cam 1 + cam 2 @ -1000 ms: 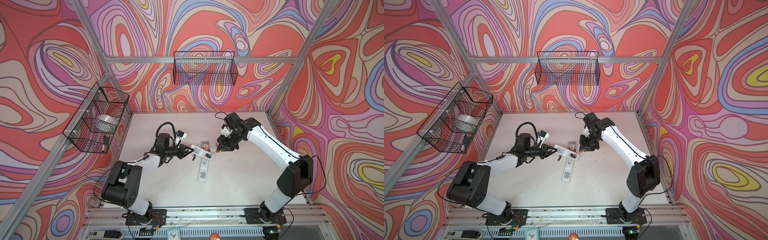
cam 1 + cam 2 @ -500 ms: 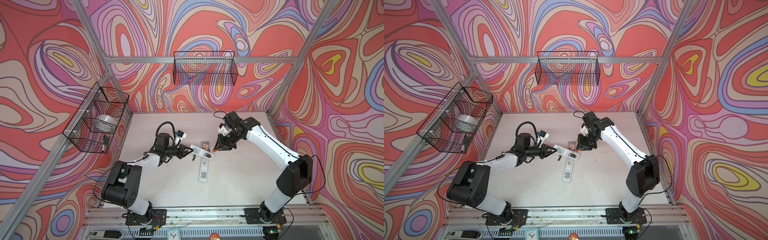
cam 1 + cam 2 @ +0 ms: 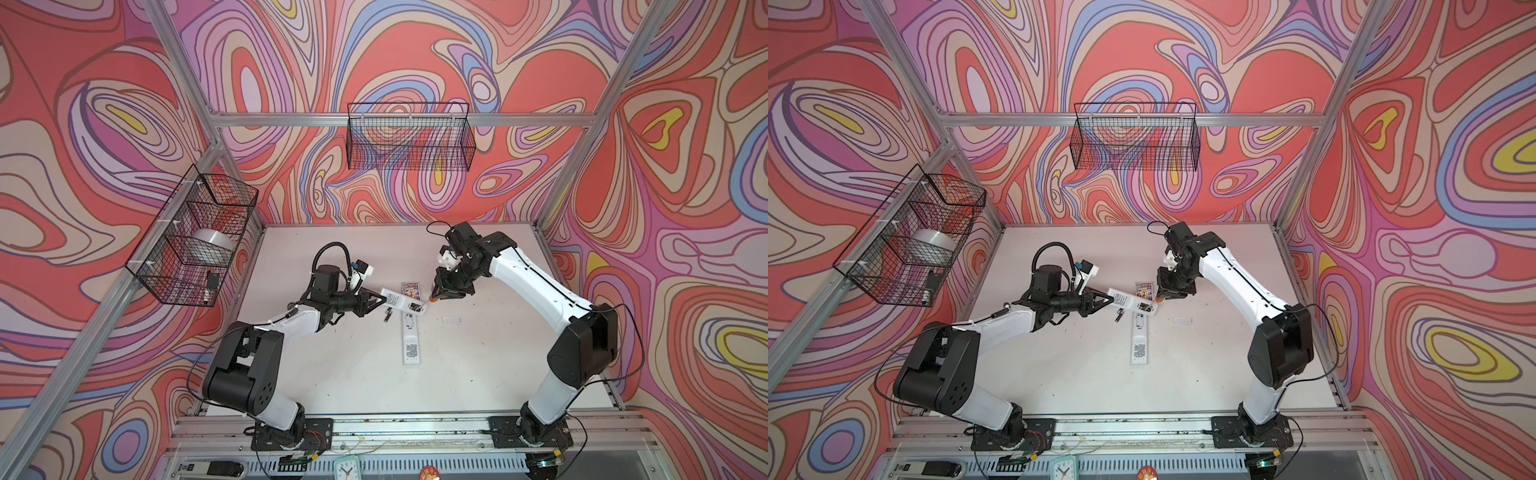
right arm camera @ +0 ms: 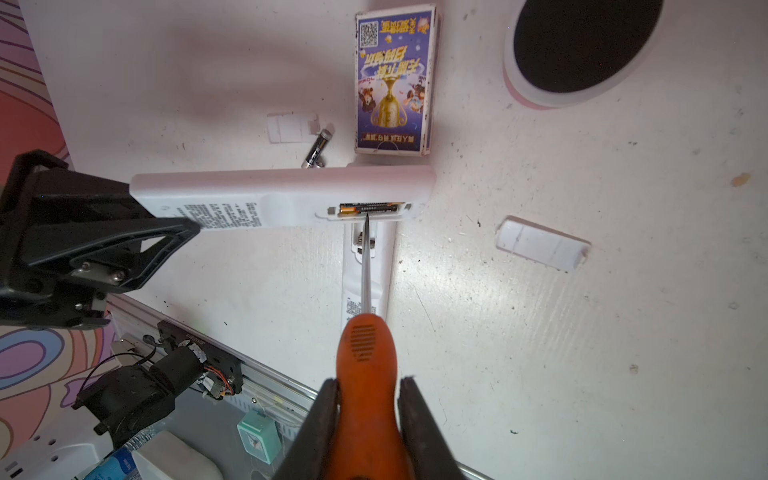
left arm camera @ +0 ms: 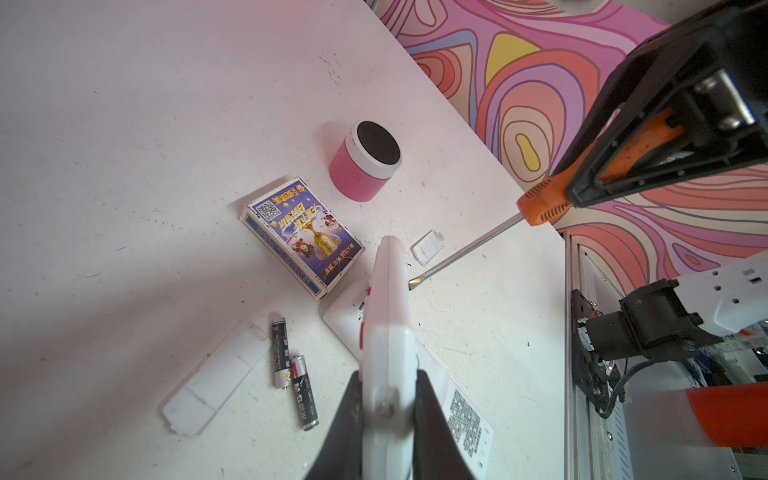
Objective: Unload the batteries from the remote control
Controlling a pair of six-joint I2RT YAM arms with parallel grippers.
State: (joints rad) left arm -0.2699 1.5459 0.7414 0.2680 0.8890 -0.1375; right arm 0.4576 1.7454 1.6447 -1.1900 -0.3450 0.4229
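1. The left gripper (image 3: pixel 374 300) is clamped on one end of a white remote (image 4: pixel 270 199). It holds the remote off the tabletop (image 3: pixel 332 374), turned on edge with the open battery bay facing the right arm. This probably gives the tool a straight line in.
2. The right gripper (image 4: pixel 368 386) is closed around the orange handle of a screwdriver (image 4: pixel 365 345). The tip sits at the edge of a battery (image 4: pixel 370 208) lodged in that bay, likely to pry it out. I cannot tell whether another battery lies behind it.
3. Two loose batteries (image 5: pixel 280 353) lie side by side on the tabletop, just left of a second remote (image 3: pixel 410 340). That one lies flat beneath the held one, with its bay open and apparently empty.
4. A long white cover (image 5: pixel 216 378) lies left of the loose batteries, and a small cover (image 4: pixel 540 245) lies to the right of the flat remote. A card box (image 5: pixel 303 232) sits just beyond its far end, with a pink speaker (image 5: pixel 365 166) to the right of the box.
5. Nothing blocks the tip, but the flat remote lies directly below, so a freed battery may land on it and roll.
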